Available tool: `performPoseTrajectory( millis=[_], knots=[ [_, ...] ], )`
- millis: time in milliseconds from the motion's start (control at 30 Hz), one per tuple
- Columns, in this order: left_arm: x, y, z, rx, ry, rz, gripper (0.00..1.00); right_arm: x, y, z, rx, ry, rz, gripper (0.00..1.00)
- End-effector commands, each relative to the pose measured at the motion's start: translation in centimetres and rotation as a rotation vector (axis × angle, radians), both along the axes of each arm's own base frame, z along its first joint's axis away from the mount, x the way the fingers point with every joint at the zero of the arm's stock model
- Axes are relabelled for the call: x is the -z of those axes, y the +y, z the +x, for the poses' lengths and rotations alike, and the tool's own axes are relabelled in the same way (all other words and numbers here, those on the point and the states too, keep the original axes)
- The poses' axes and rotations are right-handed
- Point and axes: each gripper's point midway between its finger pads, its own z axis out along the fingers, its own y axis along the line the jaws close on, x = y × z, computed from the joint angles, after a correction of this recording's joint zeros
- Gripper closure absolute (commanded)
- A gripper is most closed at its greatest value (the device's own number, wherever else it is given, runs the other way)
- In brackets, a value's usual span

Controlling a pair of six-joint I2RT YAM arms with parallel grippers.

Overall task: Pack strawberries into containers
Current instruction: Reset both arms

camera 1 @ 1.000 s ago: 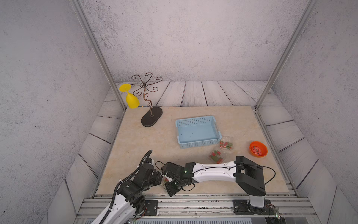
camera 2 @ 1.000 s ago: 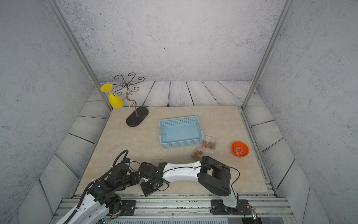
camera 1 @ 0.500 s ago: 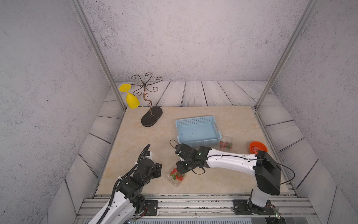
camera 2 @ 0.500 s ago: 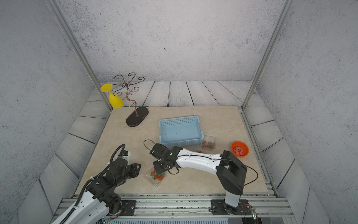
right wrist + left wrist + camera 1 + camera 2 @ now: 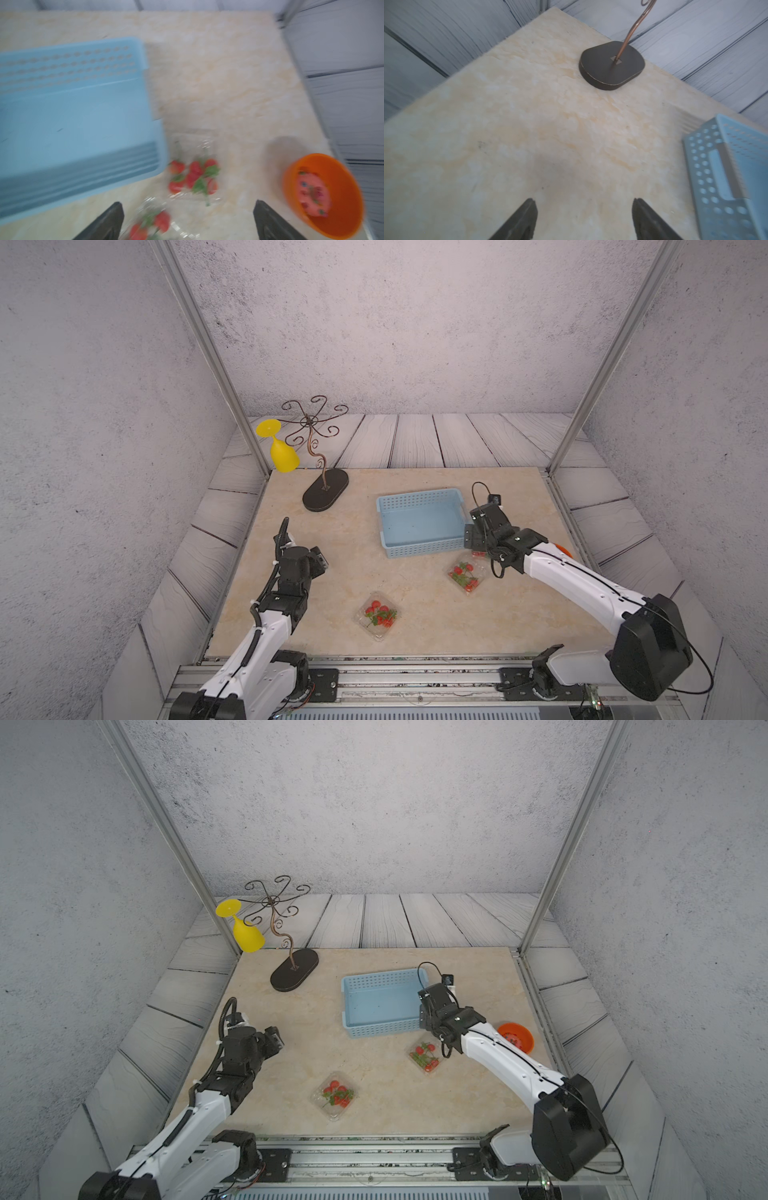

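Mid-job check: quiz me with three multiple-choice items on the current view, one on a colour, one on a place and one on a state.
1. The basket is:
A light blue
B green
C white

2. The yellow goblet is:
A inside the basket
B hanging on the wire stand
C lying beside the basket

3. The left claw is:
A shut tight
B open with nothing in it
C shut on the goblet

Answers:
1 A: its perforated walls show light blue in both top views.
2 B: it hangs upside down from one of the stand's arms.
3 B: the left wrist view shows its jaws apart over the table.
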Motion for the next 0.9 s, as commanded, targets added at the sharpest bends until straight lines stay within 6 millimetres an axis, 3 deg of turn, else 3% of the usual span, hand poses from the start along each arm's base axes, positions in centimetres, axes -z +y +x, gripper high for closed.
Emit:
performPoseTrajectory(
  millis=[0,67,167,333,400,600,700,733,800,867],
  knots=[
    [-3.6,2.8,2.4,-0.096,-0.092,0.181,0.19,-2.7,-6.2,1.6,0.185,-0.185,-0.228,0.01],
    [-4.0,3.7,2.9,-0.108,-0.098,0.223,0.18,-1.9,-8.7,2.1,0.243,-0.182,-0.313,0.01],
    [-4.2,4.5,3.3,-0.109,-0.070,0.321,0.16,0.9,-11.0,2.9,0.283,-0.159,-0.254,0.01],
    [-0.1,5.4,3.6,-0.103,-0.001,0.376,0.16,4.8,-12.0,3.8,0.253,-0.193,-0.211,0.01],
    [-0.2,5.3,4.2,-0.074,0.043,0.357,0.16,5.0,-11.9,4.3,0.228,-0.221,-0.207,0.01],
    [-0.9,4.8,6.3,-0.013,-0.122,0.383,0.18,6.0,-10.9,5.1,0.101,-0.269,-0.133,0.01],
    [1.8,3.4,8.2,0.085,-0.137,0.389,0.14,6.2,-10.3,4.6,0.035,-0.314,-0.073,0.01],
    [1.0,3.0,9.3,0.104,-0.192,0.417,0.13,6.4,-10.1,4.3,0.008,-0.329,-0.052,0.01],
    [2.0,3.0,8.7,0.120,-0.058,0.375,0.13,7.2,-9.9,4.0,-0.019,-0.370,-0.035,0.01],
    [2.0,3.0,8.9,0.118,-0.126,0.389,0.10,7.0,-9.9,4.4,-0.026,-0.407,-0.044,0.01]
  ],
)
